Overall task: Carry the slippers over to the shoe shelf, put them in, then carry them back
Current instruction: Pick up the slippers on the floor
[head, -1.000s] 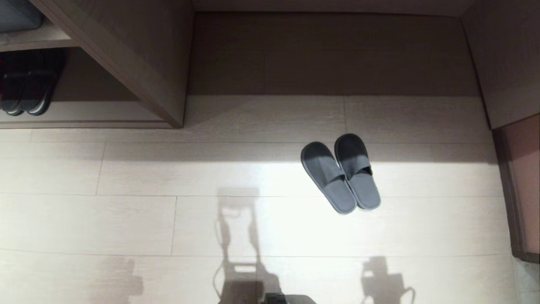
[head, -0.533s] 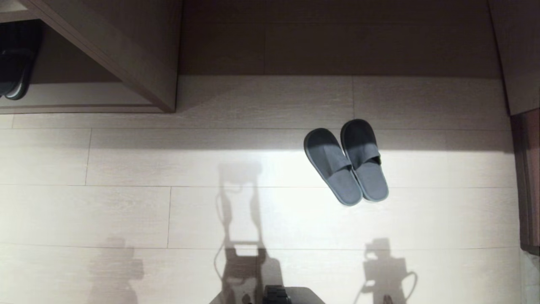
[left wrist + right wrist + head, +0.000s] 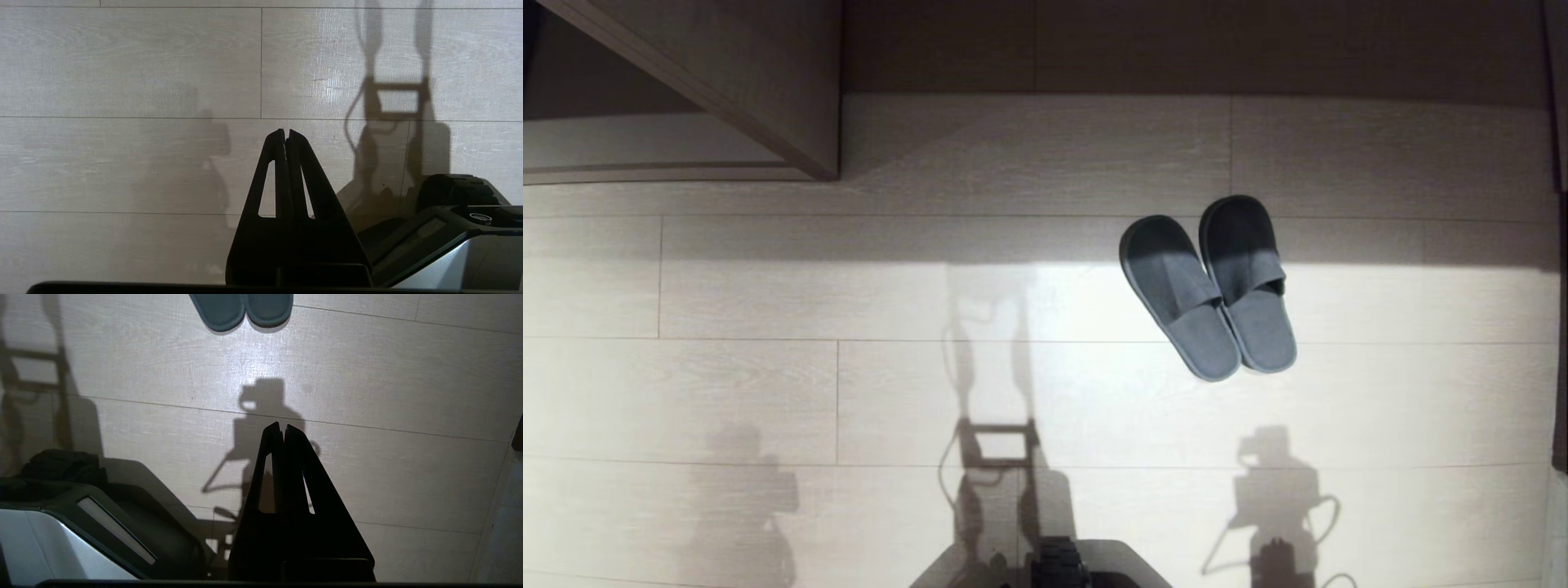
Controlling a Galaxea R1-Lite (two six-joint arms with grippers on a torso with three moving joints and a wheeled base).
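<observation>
The slippers [image 3: 1207, 287] lie side by side on the floor [image 3: 768, 384], soles down and touching along their inner edges, toes toward the wall. That neat pairing should let both be picked up together. They sit ahead of the right tool [image 3: 282, 426], well apart from it, with only their heels at the edge of the right wrist view. The right tool is clenched on nothing, fingertips pressed together, hanging over bare floor beside the robot's base [image 3: 94, 522]. The left tool [image 3: 286, 131] is likewise clenched and empty, farther from the slippers. The shelf [image 3: 686, 122] stands off to the far left, ahead of the left tool, its low bay facing the floor. The carry has apparently not begun; the pickup comes first.
</observation>
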